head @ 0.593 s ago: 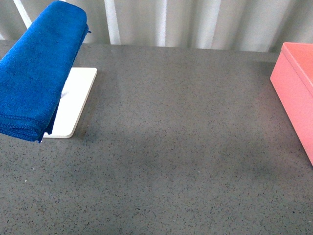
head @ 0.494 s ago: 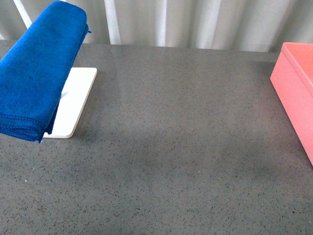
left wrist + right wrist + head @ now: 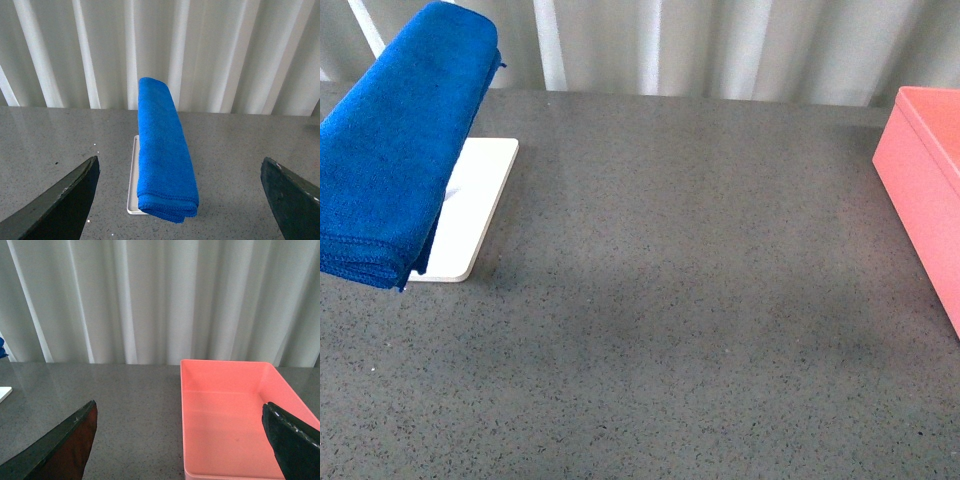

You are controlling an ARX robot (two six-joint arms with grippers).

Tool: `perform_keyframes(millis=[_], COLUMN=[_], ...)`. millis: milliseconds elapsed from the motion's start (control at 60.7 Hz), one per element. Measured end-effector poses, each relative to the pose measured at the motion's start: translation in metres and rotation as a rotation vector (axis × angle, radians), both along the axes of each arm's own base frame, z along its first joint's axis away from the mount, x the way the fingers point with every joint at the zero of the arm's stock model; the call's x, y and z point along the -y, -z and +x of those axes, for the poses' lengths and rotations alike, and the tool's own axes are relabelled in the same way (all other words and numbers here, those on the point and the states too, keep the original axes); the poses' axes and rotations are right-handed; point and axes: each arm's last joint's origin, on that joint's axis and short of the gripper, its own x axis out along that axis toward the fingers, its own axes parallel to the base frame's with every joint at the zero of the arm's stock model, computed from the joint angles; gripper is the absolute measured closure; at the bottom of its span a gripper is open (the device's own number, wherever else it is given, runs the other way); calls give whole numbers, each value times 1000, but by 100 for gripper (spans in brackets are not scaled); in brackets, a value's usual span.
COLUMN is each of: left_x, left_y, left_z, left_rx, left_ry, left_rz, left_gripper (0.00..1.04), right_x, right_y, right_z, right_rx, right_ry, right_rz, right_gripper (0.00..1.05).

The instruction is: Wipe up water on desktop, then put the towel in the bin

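White curtains (image 3: 720, 50) hang behind our counter (image 3: 670, 300). Our towel (image 3: 400, 150) hangs by the far left corner. It looks soft and floppy, so we should pinch its thick fold. Our left claw (image 3: 180, 162) and right claw (image 3: 179, 405) gape wide.

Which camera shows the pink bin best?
The right wrist view: the bin shows nearly whole, with inside and rim. The front view catches only one corner at its right edge; the left wrist view shows none of it.

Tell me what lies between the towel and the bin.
In the front view, only bare desktop separates the towel from the bin, beyond the white tray under the towel.
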Motion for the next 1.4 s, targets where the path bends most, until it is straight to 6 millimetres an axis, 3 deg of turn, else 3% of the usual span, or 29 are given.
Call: perform_keyframes(millis=[609,692,741,807,873,922,1021,1218,1399], left_x=[0,0,0,-1,-2,-3,-3,-6,-10], left_y=[0,3,4,-6,-31,-55,-82,-92,-80], left_z=[0,5,11,26,47,70,116,227,292], left_rx=[0,-334,-404,-399,-333,-295,-315,-507,-661], left_ry=[0,-74,-66,-27,22,38,118,148,144], left_rz=[0,-111,-149,-177,-174,-137,-41,112,199], left_gripper=[7,7,7,7,7,7,7,7,7], right_x=[0,0,0,0,0,0,0,0,0], right_y=[0,0,0,0,0,0,0,0,0], right_z=[0,0,0,0,0,0,0,0,0], right_rx=[0,0,0,0,0,0,0,0,0], right_ry=[0,0,0,0,0,0,0,0,0], right_rz=[0,0,0,0,0,0,0,0,0], right_gripper=[7,7,7,7,7,7,7,7,7])
